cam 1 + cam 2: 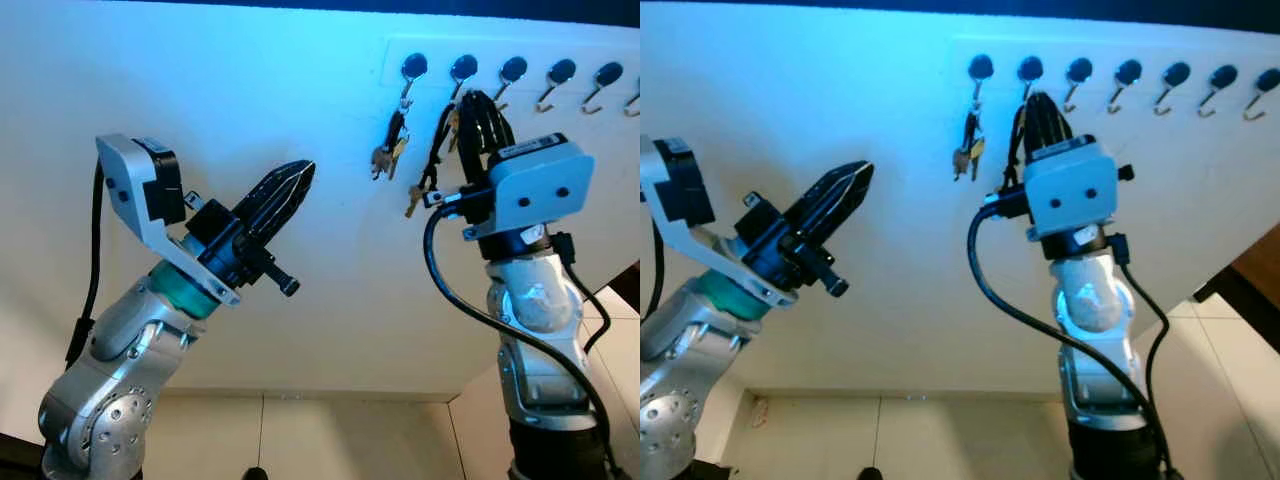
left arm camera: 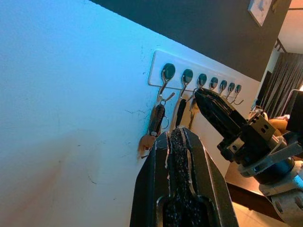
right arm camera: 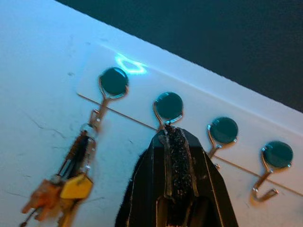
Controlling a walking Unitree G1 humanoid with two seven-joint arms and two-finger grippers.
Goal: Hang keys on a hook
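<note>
**Right gripper up at the hooks**

Right gripper (image 1: 1038, 108), fingers pressed together, sits just under the second hook (image 1: 1030, 69). At its 9 o'clock, keys (image 1: 968, 150) dangle from the first hook (image 1: 980, 68). Left gripper (image 1: 855, 180), closed, hangs well apart at 8 o'clock.

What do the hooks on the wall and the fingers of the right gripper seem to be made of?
The hooks look like thin bent metal wire: silvery and shiny, under dark round caps. The fingers of the right gripper look like black plastic with rough, grainy, perhaps rubbery pads.
</note>
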